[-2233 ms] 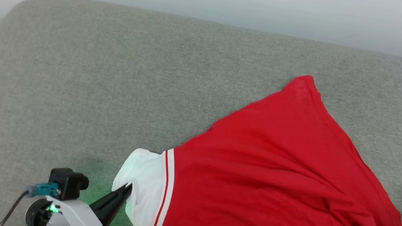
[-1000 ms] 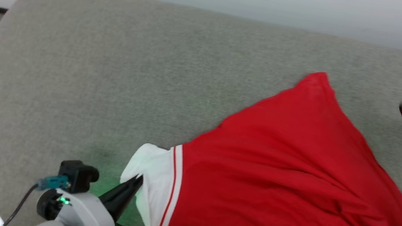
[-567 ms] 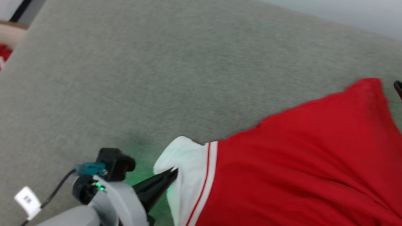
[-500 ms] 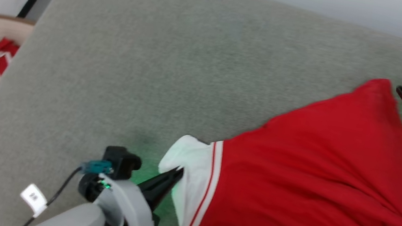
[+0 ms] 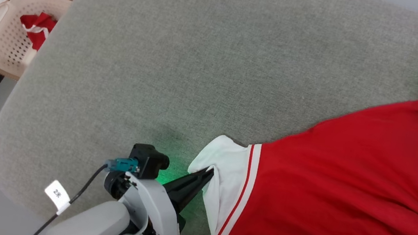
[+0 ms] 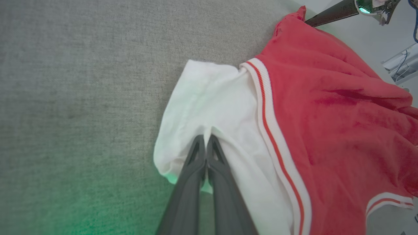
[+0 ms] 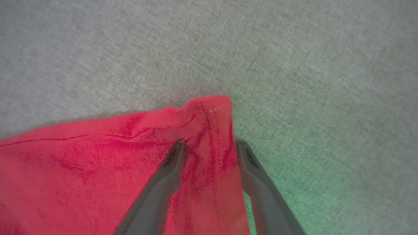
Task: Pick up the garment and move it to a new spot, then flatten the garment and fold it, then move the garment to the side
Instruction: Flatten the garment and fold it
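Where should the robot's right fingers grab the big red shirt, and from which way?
Grab the pointed red corner of the garment. It sticks out flat onto the grey cushion, and the right gripper is open with its fingers either side of the tip, so coming straight along the cloth toward that tip looks best.

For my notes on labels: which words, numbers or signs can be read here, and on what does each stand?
On the white tag: dark marks, too small to read.
On the red shirt: no lettering on the side that shows.
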Robot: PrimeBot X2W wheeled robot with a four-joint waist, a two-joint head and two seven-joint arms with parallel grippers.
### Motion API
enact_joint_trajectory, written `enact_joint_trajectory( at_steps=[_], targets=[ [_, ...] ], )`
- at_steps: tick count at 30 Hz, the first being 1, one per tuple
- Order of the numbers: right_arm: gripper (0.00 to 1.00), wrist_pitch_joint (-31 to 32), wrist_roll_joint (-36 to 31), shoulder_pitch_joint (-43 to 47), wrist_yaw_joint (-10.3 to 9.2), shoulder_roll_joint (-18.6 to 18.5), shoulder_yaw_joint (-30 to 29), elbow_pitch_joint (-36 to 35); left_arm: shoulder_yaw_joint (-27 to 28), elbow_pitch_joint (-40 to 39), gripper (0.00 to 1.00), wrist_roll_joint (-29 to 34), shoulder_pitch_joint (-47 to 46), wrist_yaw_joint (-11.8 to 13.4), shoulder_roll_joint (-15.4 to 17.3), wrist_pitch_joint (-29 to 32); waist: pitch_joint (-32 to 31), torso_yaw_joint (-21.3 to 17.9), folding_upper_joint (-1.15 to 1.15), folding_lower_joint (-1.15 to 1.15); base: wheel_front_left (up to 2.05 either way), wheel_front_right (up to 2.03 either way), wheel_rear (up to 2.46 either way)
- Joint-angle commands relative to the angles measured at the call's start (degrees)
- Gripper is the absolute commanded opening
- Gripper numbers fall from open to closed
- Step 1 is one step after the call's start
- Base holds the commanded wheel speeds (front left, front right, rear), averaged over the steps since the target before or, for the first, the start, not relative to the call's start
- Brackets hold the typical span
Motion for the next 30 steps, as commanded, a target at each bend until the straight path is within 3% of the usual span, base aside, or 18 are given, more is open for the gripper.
enact_joint_trajectory(
  at_steps=[1, 6, 12, 24, 30],
  targets=[
    [0.00, 2.26, 0.42, 4.21, -0.08, 1.37, 2.91, 3.45, -0.27, 1.02, 0.00, -0.35, -0.47, -0.25, -0.06, -0.17, 0.56, 0.41, 0.00, 0.00, 0.00, 0.00, 0.00],
    [0.00, 2.74, 1.52, 2.75, -0.07, 1.39, 3.82, 3.71, -0.74, 2.40, 0.00, -0.76, -0.86, -0.32, 0.30, -0.15, -0.15, -0.39, 0.00, 0.00, 0.00, 0.00, 0.00],
    [0.00, 0.47, 4.38, 0.53, -0.04, 1.71, 4.31, 0.99, -0.85, 2.08, 0.00, -1.99, -3.25, -0.44, 2.97, 2.63, -2.82, -3.31, 0.00, 0.00, 0.00, 0.00, 0.00],
    [0.00, -8.18, 9.74, -3.84, -0.04, -1.24, 6.88, -10.05, 2.36, -5.16, 0.00, -2.22, -17.78, 1.66, 13.65, 17.53, -10.69, -10.94, 0.00, 0.00, 0.00, 0.00, 0.00],
    [0.00, -13.14, 11.60, -5.44, -0.04, -3.29, 7.75, -14.98, 3.47, -5.28, 0.00, -1.52, -28.50, 0.81, 17.12, 25.84, -14.71, -13.84, 0.00, 0.00, 0.00, 0.00, 0.00]
  ],
)
